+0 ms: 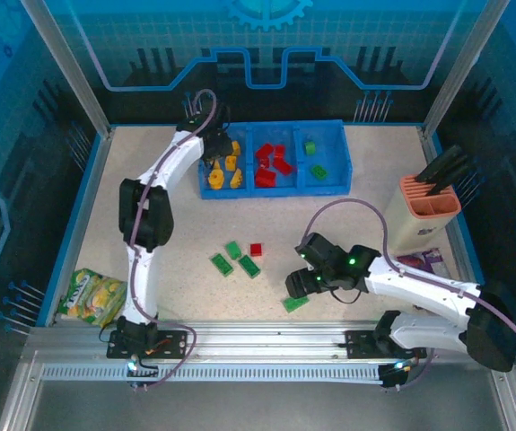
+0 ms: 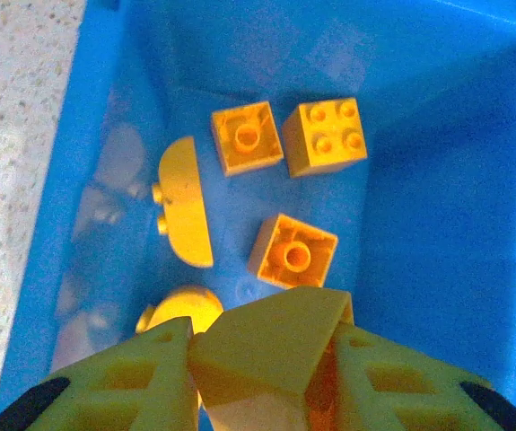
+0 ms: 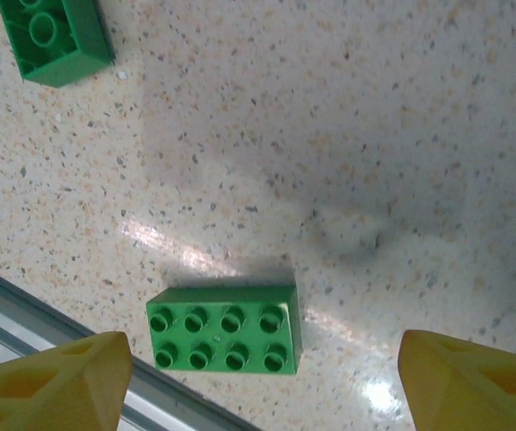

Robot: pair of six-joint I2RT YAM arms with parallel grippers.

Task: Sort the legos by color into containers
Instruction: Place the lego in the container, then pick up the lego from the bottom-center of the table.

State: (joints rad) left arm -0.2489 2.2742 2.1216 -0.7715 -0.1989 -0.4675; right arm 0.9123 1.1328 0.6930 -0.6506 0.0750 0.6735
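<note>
A salmon holder [image 1: 424,215] with black tools [image 1: 444,168] stood on the speckled surface [image 1: 213,215]. A purple packet [image 1: 426,262] lay just beside the holder, and a green-yellow snack packet [image 1: 93,296] lay well apart from it.

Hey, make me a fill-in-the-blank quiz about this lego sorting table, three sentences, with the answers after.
1. The left claw is shut on a ____ brick above the left compartment of the blue tray.
2. The tray's middle compartment holds only ____ bricks.
3. The right claw hovers open over a ____ eight-stud brick lying on the table.

Missing words: yellow; red; green.
</note>
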